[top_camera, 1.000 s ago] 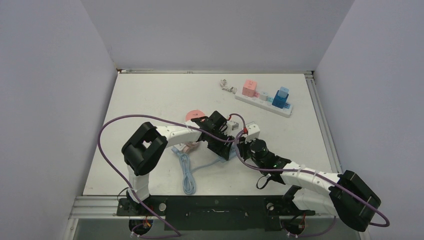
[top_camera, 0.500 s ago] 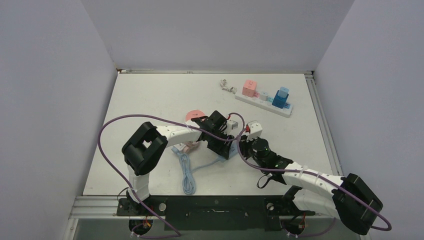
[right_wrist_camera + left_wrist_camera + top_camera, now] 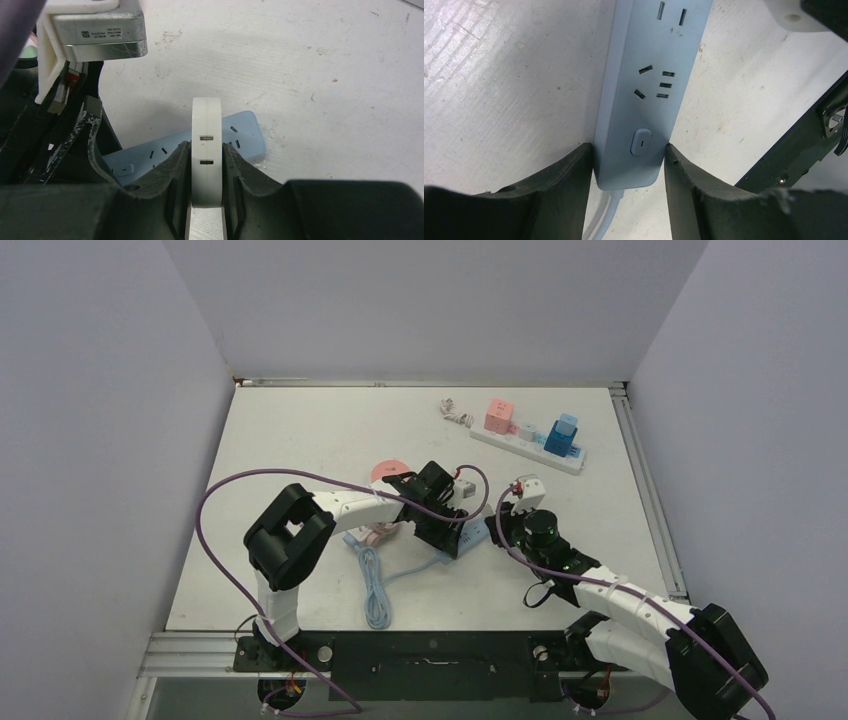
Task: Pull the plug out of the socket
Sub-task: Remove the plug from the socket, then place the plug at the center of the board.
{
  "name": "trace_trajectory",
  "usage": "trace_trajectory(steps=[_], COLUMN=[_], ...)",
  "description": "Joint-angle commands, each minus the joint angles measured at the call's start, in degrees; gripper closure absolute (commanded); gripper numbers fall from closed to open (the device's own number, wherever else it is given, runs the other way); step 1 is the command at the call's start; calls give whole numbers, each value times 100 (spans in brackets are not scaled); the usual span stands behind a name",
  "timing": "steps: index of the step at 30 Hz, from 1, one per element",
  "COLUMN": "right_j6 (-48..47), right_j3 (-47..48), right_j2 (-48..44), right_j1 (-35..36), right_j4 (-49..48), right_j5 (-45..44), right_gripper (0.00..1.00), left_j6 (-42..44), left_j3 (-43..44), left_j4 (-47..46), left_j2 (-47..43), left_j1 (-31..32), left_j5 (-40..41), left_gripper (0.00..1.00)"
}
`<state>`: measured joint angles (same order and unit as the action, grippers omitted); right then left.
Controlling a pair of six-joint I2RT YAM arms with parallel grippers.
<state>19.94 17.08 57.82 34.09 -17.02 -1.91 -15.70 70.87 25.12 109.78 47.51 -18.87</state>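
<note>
— Near the centre of the top view, what holds what?

— The left gripper [image 3: 626, 150] is clamped across the switch end of the pale blue plastic power strip [image 3: 654, 75], which lies flat on the scuffed white table [image 3: 330, 430]. The right gripper [image 3: 206, 150] is closed tight on the flat white plastic plug [image 3: 206, 120], held on edge between its fingers.

— So is the plug out?

— I'd judge so. In the left wrist view every socket that shows on the strip is bare. In the right wrist view the plug stands in front of the strip and seems clear of its face, though I can't tell by how much. What seems left is setting the plug down and letting go of both.

— And the rest of the surface?

— A coil of pale blue cable [image 3: 375, 585] lies at lower centre-left, and a pink round disc [image 3: 388, 469] sits just above the left gripper. At upper right a white power strip [image 3: 525, 450] carries a pink cube adapter [image 3: 499, 416] and a blue block adapter [image 3: 562, 435], with a small coiled white cord [image 3: 457, 413] beside it. Plain pale walls [image 3: 100, 440] close in three sides.
</note>
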Motion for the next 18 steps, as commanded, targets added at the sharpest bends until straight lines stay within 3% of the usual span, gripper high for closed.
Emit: trace_trajectory(steps=[1, 3, 8, 13, 18], right_j6=[254, 654, 1831, 2136, 2500], right_j3=[65, 128, 350, 797, 1028], right_j2=[-305, -479, -1017, -1448, -856], right_j1=[-16, -14, -20, -69, -383], right_j4=[70, 451, 2121, 3683, 4119], right_j5=[-293, -660, -1779, -3102, -3260], right_gripper=[95, 95, 93, 90, 89], left_j6=[200, 305, 518, 617, 462], left_j3=[-136, -38, -9, -90, -373], left_j4=[450, 562, 507, 453, 359], left_j2=[236, 100, -650, -1472, -2215], left_j1=[-224, -225, -225, -307, -703], left_j5=[1109, 1124, 1100, 1289, 1392], left_gripper=[100, 95, 56, 24, 13])
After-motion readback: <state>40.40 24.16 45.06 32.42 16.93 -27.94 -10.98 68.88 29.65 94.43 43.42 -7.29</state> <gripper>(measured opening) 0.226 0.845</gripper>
